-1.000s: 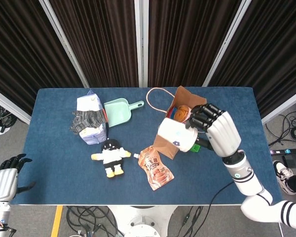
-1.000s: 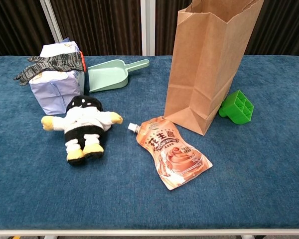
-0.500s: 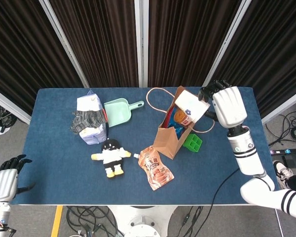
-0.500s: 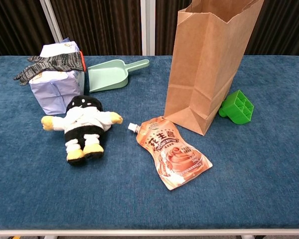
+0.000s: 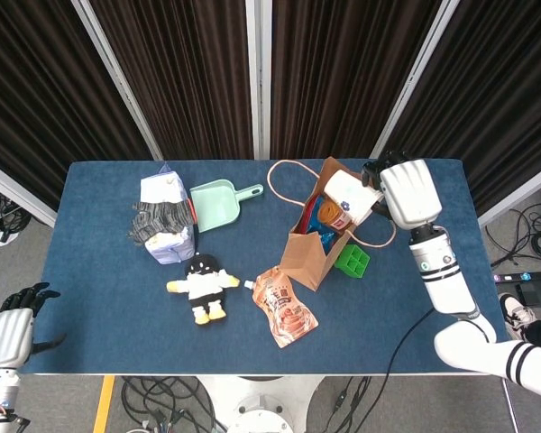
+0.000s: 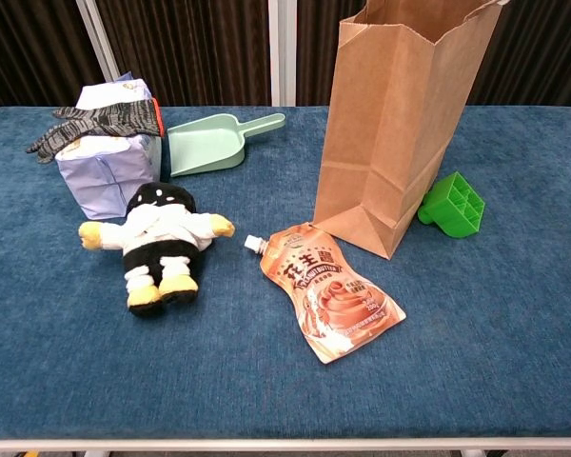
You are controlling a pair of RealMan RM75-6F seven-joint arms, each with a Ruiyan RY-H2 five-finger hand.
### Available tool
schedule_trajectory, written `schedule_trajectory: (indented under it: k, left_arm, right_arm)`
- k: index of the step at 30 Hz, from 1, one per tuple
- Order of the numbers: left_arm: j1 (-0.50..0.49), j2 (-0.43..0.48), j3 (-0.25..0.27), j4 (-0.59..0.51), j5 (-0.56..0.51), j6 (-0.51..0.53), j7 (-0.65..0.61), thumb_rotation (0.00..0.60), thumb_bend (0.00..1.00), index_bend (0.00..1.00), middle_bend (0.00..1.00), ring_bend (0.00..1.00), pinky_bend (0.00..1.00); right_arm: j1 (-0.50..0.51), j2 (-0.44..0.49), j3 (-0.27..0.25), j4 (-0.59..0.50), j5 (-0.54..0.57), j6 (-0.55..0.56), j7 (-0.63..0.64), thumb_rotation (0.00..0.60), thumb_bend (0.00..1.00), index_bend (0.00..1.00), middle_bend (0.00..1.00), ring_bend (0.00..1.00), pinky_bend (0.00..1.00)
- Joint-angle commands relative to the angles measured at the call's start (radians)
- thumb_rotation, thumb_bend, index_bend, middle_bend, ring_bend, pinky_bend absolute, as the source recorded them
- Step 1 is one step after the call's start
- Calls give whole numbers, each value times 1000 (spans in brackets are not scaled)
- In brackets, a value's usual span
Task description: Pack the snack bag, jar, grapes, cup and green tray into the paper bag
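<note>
Since half a second ago your right hand (image 5: 406, 192) has dipped slightly, bringing the cup (image 5: 350, 195) lower over the mouth of the paper bag (image 6: 400, 114). The cup is white with a small dark mark, tilted on its side, gripped in that hand's dark fingers. Your left hand (image 5: 9, 327) hangs off the table's near left corner, fingers apart, holding nothing.

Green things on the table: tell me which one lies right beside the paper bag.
The green tray, with compartments, touching the bag's base; the pale scoop lies apart.
</note>
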Motion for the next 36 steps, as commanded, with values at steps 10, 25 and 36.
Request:
schedule_trajectory:
  k: [10, 25, 36]
  left_arm:
    - [-1, -1, 0, 0, -6, -7, 1, 600, 115, 369, 292, 212, 216]
    - [-3, -9, 0, 17, -6, -14, -14, 600, 115, 369, 292, 213, 216]
    - [-7, -4, -1, 2, -6, -17, -1, 600, 115, 369, 291, 213, 216]
  right_arm:
    - [52, -81, 9, 85, 17, -20, 6, 600, 319, 718, 633, 371, 408]
    - [-18, -92, -54, 116, -58, 65, 77, 600, 318, 704, 622, 356, 391]
    - [-29, -17, -90, 32, 11, -56, 4, 600, 310, 123, 290, 81, 160]
